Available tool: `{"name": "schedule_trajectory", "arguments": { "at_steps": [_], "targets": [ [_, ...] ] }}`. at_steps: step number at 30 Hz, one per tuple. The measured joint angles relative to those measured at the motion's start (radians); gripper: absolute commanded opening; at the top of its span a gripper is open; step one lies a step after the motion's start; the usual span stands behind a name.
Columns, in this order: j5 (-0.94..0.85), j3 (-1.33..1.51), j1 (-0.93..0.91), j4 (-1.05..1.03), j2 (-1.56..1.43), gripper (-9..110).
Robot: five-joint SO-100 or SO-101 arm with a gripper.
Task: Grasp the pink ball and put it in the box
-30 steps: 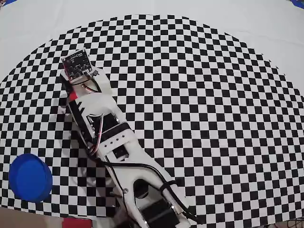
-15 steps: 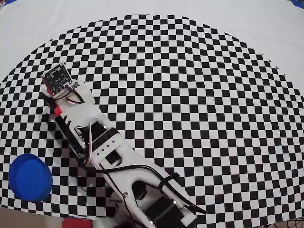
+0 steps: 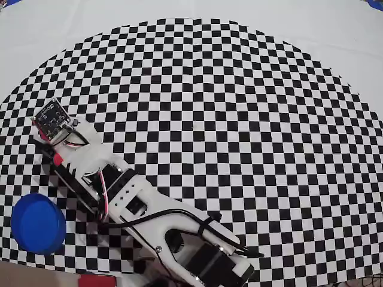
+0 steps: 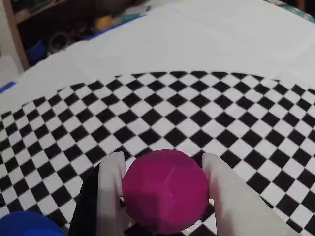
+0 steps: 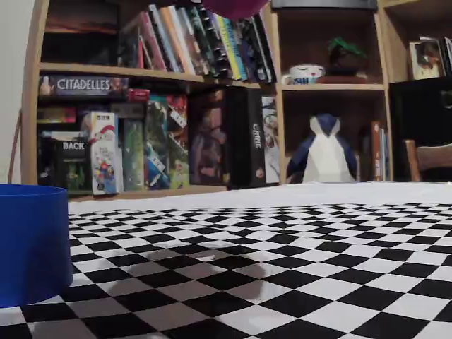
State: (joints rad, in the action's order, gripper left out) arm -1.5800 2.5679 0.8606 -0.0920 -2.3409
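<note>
A robot's claw [image 4: 165, 196] grips the pink ball [image 4: 165, 191] above the checkered table [image 3: 239, 119], ready to carry it to the blue box [image 3: 37, 223]

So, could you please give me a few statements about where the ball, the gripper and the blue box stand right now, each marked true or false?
1. The gripper is shut on the pink ball. True.
2. The ball lies inside the box. False: it is held in the air between the fingers.
3. In the overhead view the box sits at the lower left. True.
4. The box is red and square. False: it is blue and round.
</note>
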Motion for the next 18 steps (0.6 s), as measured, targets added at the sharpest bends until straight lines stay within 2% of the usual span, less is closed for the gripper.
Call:
{"name": "schedule_trajectory", "arguments": {
  "at_steps": [18],
  "targets": [
    [0.000, 0.000, 0.169, 0.000, 0.000, 0]
  ]
}}
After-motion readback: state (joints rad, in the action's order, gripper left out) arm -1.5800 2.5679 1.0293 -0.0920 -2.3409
